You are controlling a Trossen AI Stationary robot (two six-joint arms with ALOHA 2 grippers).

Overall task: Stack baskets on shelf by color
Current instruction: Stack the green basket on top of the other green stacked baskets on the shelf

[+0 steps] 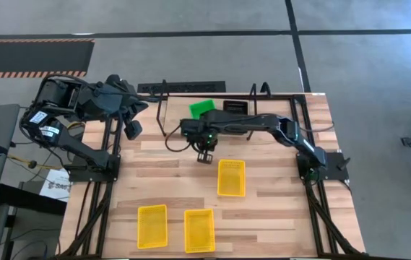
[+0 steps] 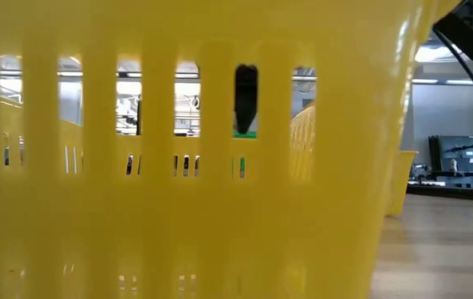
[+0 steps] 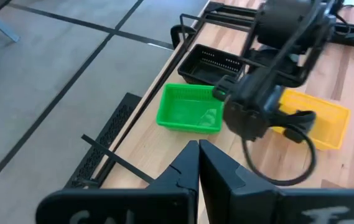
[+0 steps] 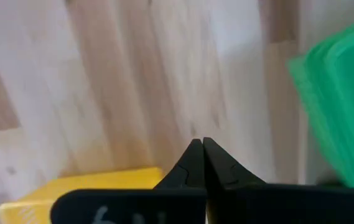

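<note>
The right gripper hangs over bare wooden table, its fingers pressed together with nothing between them. A yellow basket and a green basket flank it.

Overhead straight down — low view against yellow basket

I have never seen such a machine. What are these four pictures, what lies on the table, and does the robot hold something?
It is a robot with two dark arms at a wooden table. One picture looks down from above; one looks level from table height, mostly blocked by a near yellow basket; two come from cameras on the wrists. On the table lie three yellow baskets, one green basket and one black basket at the far edge by a thin black shelf. The left hand waits, shut, at the side. The right hand is shut over the table and holds nothing.
</note>
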